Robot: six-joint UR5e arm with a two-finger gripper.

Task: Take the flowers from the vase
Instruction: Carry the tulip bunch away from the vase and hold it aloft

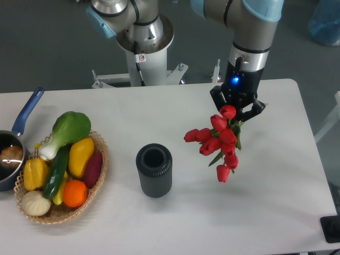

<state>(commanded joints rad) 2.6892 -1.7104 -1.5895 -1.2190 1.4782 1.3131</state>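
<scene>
The flowers point(218, 139), a bunch of red tulip buds with short green stems, hang in the air to the right of the vase, clear of it. My gripper point(237, 113) is shut on the bunch near its stem end, and the buds spread down and to the left below the fingers. The vase point(154, 170), a dark grey ribbed cylinder, stands upright at the table's middle with its round mouth empty. The gripper is to the right of the vase and farther back.
A wicker basket point(99, 162) of toy vegetables and fruit sits at the left. A blue-handled saucepan point(16, 139) stands at the far left edge. The robot's base point(143, 48) is behind the table. The table's right edge is near the arm.
</scene>
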